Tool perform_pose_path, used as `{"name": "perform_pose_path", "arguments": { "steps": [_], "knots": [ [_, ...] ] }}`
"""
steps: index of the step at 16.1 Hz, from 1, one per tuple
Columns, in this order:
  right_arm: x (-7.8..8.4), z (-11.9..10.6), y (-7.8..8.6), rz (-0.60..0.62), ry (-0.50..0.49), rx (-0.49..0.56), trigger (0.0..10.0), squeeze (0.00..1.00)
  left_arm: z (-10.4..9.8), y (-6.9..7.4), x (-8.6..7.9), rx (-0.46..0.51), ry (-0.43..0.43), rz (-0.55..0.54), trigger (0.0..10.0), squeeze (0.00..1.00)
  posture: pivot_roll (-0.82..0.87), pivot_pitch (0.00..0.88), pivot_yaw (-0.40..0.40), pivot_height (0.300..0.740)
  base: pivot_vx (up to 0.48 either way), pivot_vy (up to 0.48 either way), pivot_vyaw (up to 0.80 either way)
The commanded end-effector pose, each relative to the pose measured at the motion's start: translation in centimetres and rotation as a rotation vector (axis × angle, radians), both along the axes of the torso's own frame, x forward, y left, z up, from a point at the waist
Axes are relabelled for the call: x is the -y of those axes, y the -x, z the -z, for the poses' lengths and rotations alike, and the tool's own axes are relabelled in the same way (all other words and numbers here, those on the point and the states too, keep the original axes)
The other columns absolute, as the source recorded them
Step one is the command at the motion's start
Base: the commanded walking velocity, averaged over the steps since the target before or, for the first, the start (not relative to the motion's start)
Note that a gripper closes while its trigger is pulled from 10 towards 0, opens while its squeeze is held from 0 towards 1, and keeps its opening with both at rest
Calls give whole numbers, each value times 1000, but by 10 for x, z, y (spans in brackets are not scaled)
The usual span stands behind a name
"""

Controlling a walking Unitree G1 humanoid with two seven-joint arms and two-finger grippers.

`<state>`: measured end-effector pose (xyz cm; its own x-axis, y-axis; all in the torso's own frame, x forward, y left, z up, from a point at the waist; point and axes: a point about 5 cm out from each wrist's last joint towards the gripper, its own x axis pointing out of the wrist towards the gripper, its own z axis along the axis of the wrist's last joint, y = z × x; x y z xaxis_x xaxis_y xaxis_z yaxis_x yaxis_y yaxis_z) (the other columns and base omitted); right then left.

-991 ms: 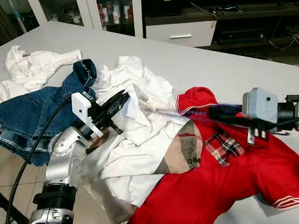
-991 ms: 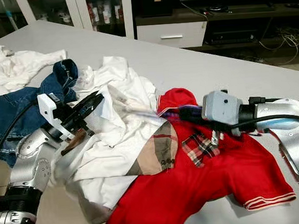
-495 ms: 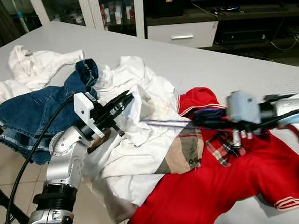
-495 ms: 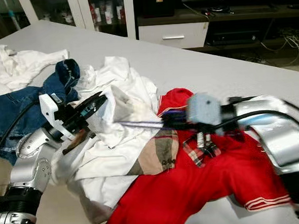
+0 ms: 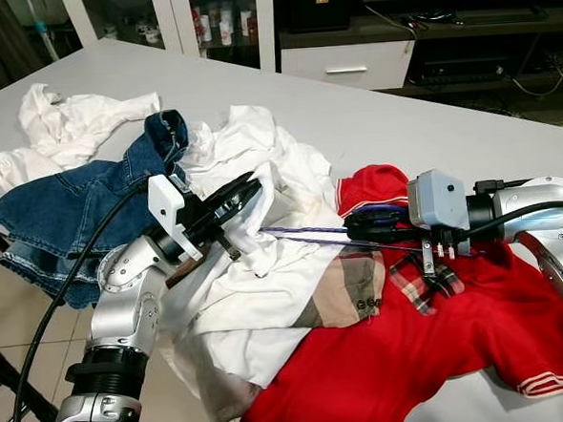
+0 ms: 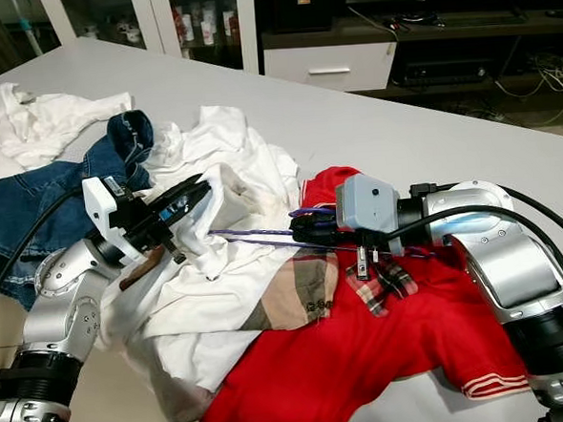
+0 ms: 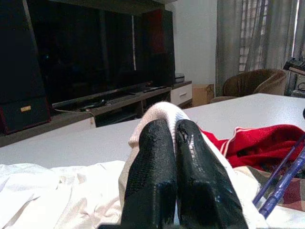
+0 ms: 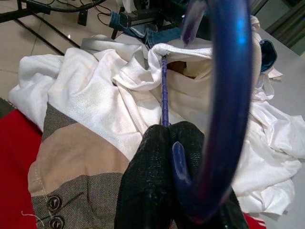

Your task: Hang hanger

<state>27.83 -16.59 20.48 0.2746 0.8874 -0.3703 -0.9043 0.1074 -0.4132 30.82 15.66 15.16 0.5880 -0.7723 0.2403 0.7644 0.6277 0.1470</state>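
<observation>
A white shirt with a tan check collar lies crumpled on the table, partly over a red polo. My left gripper is shut on a raised fold of this shirt; in the left wrist view the white fabric is pinched at the fingertips. My right gripper, over the red polo's collar, is shut on a thin purple hanger. The hanger's arm stretches toward the held fold, and its end touches the fabric in the right wrist view. The hanger's hook curves close over the fingers.
Blue jeans and another white garment lie at the table's left. The grey table is bare behind the clothes. A TV cabinet with a white drawer stands beyond. A black cable hangs by my left arm.
My right gripper has carried the hanger leftward, so its arm now reaches the white fold. My left gripper has risen slightly with the fabric.
</observation>
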Motion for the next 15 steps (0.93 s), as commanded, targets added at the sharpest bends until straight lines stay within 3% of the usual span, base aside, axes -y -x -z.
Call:
{"name": "perform_pose_path", "arguments": {
  "steps": [1,10,11,12,13,14,15],
  "knots": [
    [-1,-5,-1,-12,7,27,10000,0,-8,-1,3,38,-16,16,0,0,53,3,31,740,0,0,0],
    [-1,-5,-1,-12,7,27,10000,0,-8,-1,3,38,-16,16,0,0,53,3,31,740,0,0,0],
    [4,23,-29,242,-58,-54,10000,0,-33,3,16,135,-9,60,0,0,65,0,22,740,0,0,0],
    [6,28,-30,292,-53,-46,10000,0,-27,4,17,104,-6,38,0,0,66,0,19,740,0,0,0],
    [7,31,-27,314,-53,-38,10000,0,-15,5,17,50,4,6,2824,0,67,0,16,740,0,0,0],
    [7,34,-24,324,-54,-37,10000,0,-7,6,18,7,18,-16,4902,0,67,0,16,740,0,0,0],
    [7,35,-22,326,-53,-35,10000,0,-3,7,18,-11,25,-26,4902,0,63,0,14,740,0,0,0]
  ]
}}
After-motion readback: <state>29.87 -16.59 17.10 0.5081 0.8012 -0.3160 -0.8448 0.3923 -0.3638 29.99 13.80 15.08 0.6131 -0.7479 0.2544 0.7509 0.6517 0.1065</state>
